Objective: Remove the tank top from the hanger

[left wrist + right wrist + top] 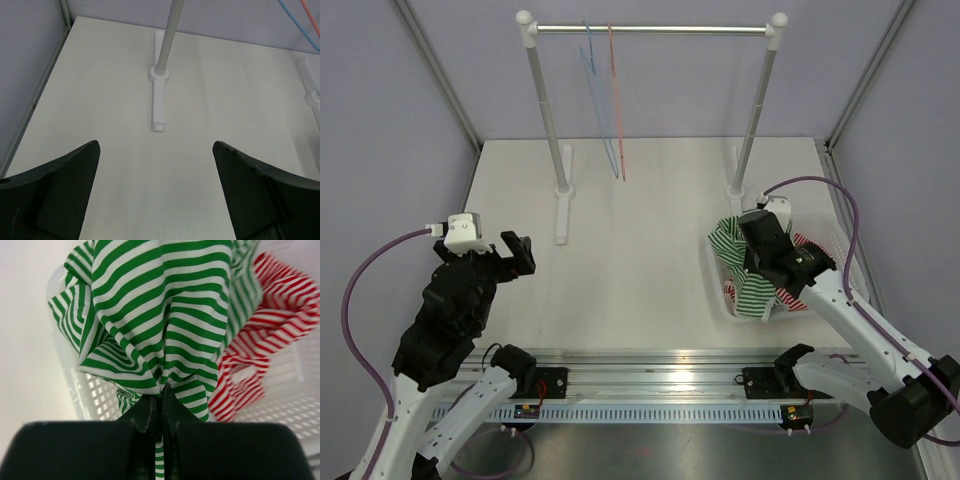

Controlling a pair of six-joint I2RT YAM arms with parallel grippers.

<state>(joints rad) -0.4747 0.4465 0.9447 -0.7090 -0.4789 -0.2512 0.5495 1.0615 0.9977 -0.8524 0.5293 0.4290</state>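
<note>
Right wrist view: my right jaws are clamped on a fold of the green-striped tank top [165, 315], hung over the basket [95, 395] at centre frame, presumably for dropping in. Left jaws gape idle. Hangers [616, 100] look bare.

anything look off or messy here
Only the clothes: the green striped tank top hangs bunched from the shut right gripper over the white basket, where a red striped garment lies crumpled. Both hangers on the rail are bare. Nothing looks damaged.
</note>
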